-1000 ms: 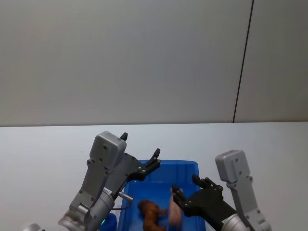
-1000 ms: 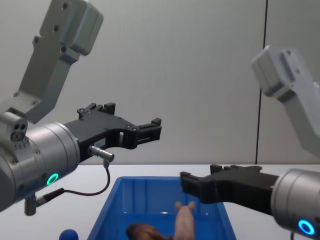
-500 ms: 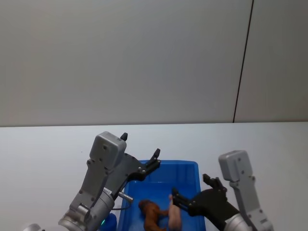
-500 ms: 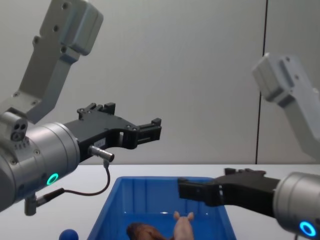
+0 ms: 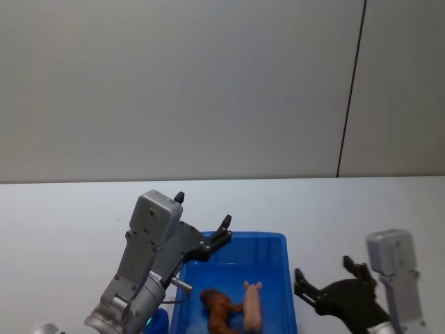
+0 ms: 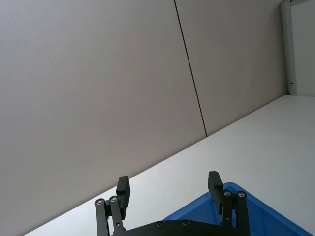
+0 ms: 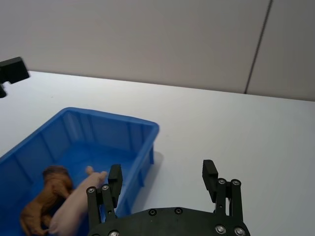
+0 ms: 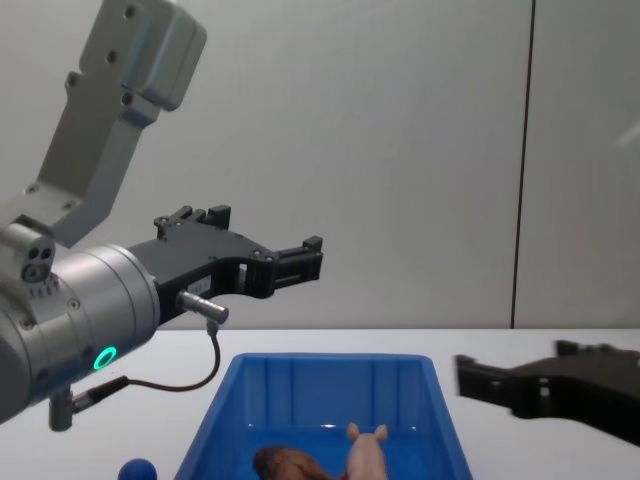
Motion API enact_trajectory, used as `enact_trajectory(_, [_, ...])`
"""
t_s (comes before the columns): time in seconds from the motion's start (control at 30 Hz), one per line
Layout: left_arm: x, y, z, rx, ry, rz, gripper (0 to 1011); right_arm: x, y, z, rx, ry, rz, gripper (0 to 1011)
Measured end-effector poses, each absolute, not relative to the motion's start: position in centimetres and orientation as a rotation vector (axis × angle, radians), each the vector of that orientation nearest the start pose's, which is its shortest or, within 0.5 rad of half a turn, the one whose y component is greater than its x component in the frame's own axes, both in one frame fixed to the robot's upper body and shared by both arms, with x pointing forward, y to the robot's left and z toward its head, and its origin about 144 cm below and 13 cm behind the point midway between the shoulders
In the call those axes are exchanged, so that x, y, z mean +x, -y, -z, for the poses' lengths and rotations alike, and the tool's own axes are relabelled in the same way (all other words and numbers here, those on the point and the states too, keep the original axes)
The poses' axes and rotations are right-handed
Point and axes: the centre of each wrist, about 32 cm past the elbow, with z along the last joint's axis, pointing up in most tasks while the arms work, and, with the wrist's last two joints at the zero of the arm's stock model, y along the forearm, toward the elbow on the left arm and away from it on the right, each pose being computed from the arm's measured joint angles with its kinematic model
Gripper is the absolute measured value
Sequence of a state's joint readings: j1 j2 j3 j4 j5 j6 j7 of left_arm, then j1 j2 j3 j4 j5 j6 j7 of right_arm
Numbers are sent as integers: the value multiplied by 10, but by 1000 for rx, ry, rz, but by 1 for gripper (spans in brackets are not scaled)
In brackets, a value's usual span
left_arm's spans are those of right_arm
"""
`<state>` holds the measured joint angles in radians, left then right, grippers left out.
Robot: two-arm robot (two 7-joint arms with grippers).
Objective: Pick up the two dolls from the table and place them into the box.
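Brown doll [image 5: 217,310] and pink doll [image 5: 252,309] lie touching inside the box [image 5: 259,237]. Left gripper [image 6: 168,180] hovers wide open over the box's left rim. Right gripper [image 7: 162,168] is open too, empty, just right of the box. The right wrist view shows both dolls more fully, while the chest view crops the brown one.

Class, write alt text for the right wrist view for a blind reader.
A brown doll and a pink pig doll lie side by side inside the blue box on the white table; the open right claw hangs outside its rim.
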<state>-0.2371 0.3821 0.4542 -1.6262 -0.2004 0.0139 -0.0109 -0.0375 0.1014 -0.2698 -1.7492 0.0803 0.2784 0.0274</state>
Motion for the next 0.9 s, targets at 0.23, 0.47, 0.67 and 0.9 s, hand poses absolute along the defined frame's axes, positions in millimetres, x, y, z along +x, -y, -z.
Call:
enact_trajectory(0.23, [492,-198,-1204,61,268,-1124,1002,424,177,-1174,-126,-90,1324,1001])
enact_trajectory(0.47, [491,-200,-1204,67,262,-1127,1002,418,184,-1173,-115,-83,1363,1001])
enact_trajectory(0.67, [487,-205,-1206,88,239,-1148,1002,415,187,-1172,-111,-80,1381,1001])
enact_trajectory(0.9, [481,-214,-1209,126,197,-1179,1002,413,189,-1172,-107,-78,1394,1001])
